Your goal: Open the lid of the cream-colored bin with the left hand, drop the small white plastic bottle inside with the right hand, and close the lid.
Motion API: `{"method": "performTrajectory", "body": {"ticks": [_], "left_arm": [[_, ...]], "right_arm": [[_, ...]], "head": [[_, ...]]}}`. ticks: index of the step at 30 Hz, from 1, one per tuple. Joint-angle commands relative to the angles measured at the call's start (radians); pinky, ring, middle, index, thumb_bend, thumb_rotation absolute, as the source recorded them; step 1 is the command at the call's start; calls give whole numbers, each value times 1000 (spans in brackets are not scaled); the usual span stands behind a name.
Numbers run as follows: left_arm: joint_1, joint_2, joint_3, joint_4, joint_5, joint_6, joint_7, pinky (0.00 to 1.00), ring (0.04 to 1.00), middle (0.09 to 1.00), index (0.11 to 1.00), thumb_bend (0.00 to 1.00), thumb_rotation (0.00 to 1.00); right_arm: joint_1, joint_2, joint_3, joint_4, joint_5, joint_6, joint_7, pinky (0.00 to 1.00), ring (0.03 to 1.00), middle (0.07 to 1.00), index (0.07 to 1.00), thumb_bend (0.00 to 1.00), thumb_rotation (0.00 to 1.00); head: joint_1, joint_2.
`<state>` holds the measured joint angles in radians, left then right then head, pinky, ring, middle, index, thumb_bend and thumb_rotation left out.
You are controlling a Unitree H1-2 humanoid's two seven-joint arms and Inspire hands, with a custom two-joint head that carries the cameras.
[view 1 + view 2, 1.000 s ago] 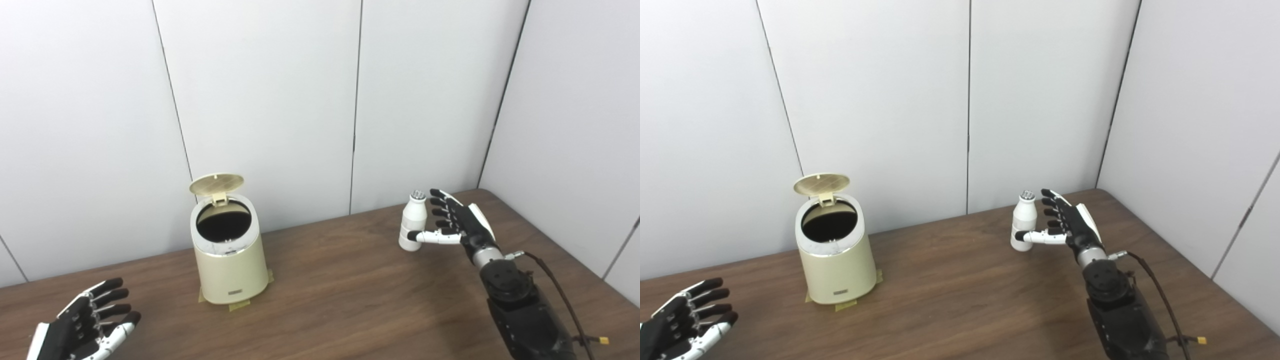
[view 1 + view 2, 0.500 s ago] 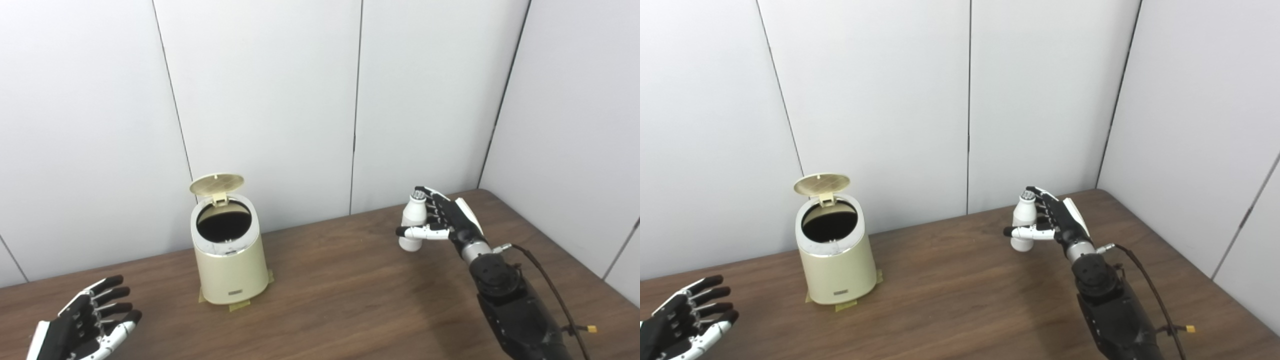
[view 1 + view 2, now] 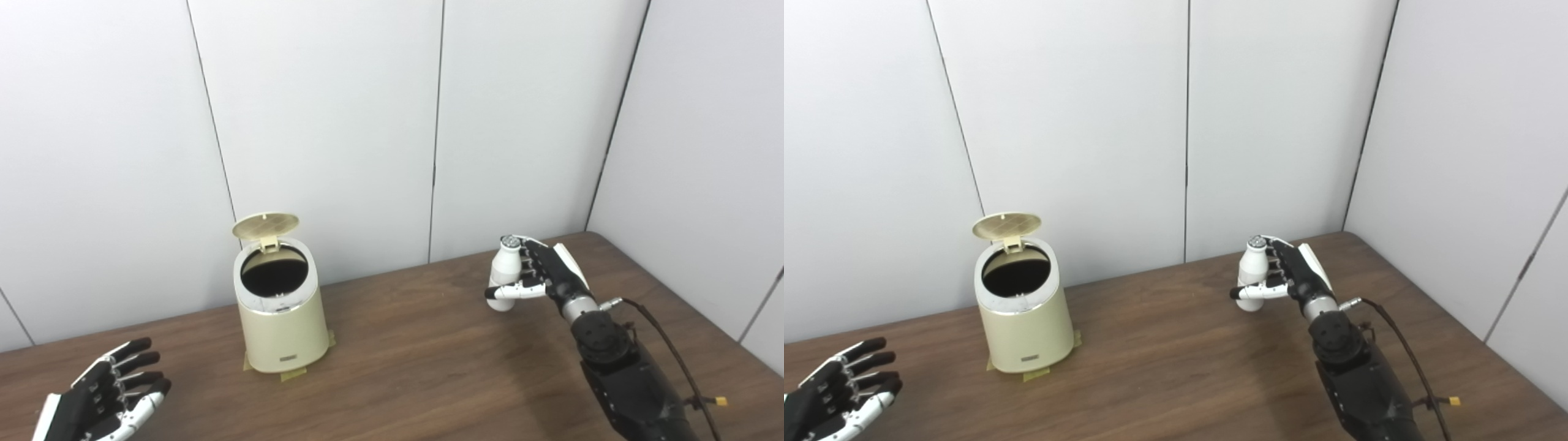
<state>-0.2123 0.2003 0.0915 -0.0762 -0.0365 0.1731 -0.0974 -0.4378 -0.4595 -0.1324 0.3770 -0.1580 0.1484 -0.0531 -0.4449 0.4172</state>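
I read the cream-colored bin [image 3: 280,318] as ready to receive: its lid [image 3: 265,225] stands raised at the rear hinge, and tape holds its base to the table [image 3: 416,361]. My right hand [image 3: 542,275] is closed around the upright white bottle [image 3: 506,272], well right of the bin, with the thumb across its lower body. My left hand [image 3: 107,398] rests low at the near-left, palm facing inward, fingers spread, holding nothing.

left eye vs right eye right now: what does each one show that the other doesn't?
Left eye only: more of the left robot hand, open, though cut by the frame's bottom edge. Right eye only: more of the right-hand wall, more of its panel seam and more table to the right of the right arm; the left robot hand is cut by the frame's left edge. Both: the cream bin with its lid up, and the right robot hand closed on the white bottle, which stands upright.
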Motion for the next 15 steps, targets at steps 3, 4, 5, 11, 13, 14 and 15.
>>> {"method": "performTrajectory", "body": {"ticks": [3, 4, 5, 11, 13, 14, 15], "left_arm": [[-28, 19, 1, -27, 2, -28, -3, 522, 651, 729, 783, 500, 0], [-27, 20, 1, -26, 0, -30, -4, 524, 652, 731, 784, 500, 0], [-26, 20, 2, -27, -2, -30, -4, 523, 651, 730, 784, 501, 0], [-26, 19, 2, -24, -9, -31, -7, 518, 649, 736, 790, 507, 0], [-26, 22, -1, -23, -1, -35, -6, 522, 653, 739, 791, 506, 0], [-26, 23, -2, -23, 2, -35, -6, 516, 652, 737, 791, 506, 0], [-26, 24, -3, -23, 6, -36, -5, 514, 651, 737, 791, 505, 0]], "right_arm": [[-38, -25, -9, -35, -10, -23, -17, 558, 656, 773, 796, 803, 49], [-37, -24, -8, -37, -11, -20, -17, 559, 658, 772, 797, 804, 51], [-37, -24, -7, -36, -13, -22, -17, 562, 660, 774, 799, 806, 60], [-33, -25, -1, -33, -24, -22, -18, 585, 675, 770, 798, 807, 84], [-32, -23, -2, -33, -22, -17, -17, 600, 682, 770, 800, 812, 102], [-32, -22, -3, -33, -20, -15, -16, 611, 689, 771, 800, 815, 114], [-32, -20, -4, -35, -19, -10, -16, 615, 691, 771, 800, 817, 118]], "head": [[-2, 2], [-3, 2], [-4, 2], [-5, 4], [-5, 5], [-6, 6], [-6, 6]]}}
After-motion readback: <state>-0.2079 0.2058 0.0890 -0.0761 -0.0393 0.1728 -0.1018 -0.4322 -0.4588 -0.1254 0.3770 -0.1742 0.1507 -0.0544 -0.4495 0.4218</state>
